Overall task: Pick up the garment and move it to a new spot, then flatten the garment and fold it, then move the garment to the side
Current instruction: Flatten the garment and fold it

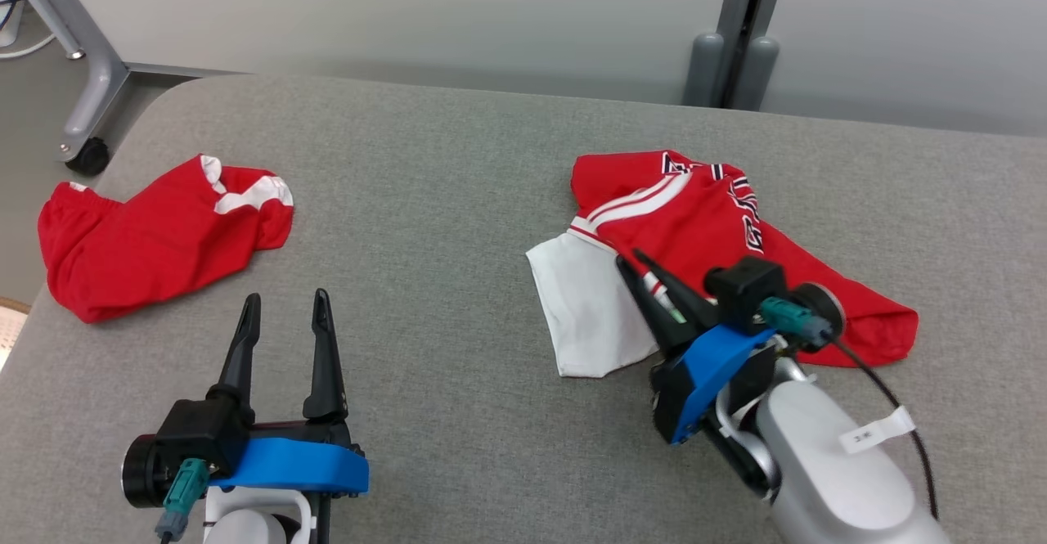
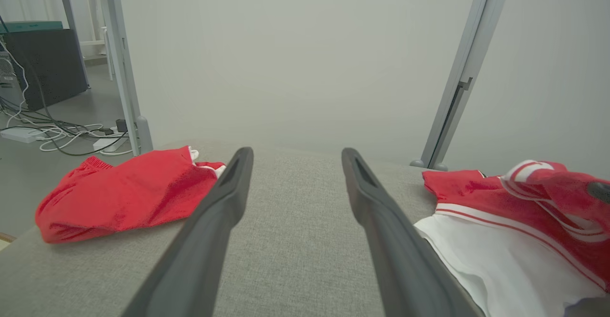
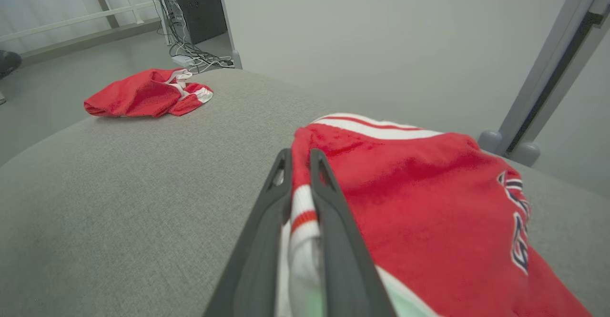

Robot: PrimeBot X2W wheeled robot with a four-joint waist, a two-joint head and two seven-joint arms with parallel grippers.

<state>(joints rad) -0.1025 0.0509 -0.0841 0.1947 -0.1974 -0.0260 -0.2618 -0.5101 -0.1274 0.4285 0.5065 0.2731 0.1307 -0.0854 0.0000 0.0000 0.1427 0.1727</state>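
**Only the First Grab So Far, All the Folding Is Left**

The red sports garment with white stripes (image 1: 695, 217) lies rumpled on the right side of the grey cloth-covered table (image 1: 458, 184). One part is turned over, so a plain white patch shows at its near left. It is not flat and it is not folded. So I think the job is only at its start, the pick-up. Moving it to a new spot, smoothing it, folding it and putting it aside all look left to do.

The right gripper (image 1: 630, 258) is pinched tight on the garment. In the right wrist view its two dark fingers (image 3: 333, 221) are almost together. The white ribbed edge with its red stripe is squeezed between them. The right arm comes in from the near right, well above the table. Its fingers point away and a bit to the left, to where the white patch meets the red cloth. Most of the garment rests on the table. The pinched edge is off the table.

The left gripper (image 1: 286, 297) holds nothing. Its fingers stand wide apart and point straight ahead over bare table, well apart from the garment.

A second red garment with white trim (image 1: 164, 237) sits bunched near the table's left edge, well apart from both grippers. I cannot tell if it belongs to this job.
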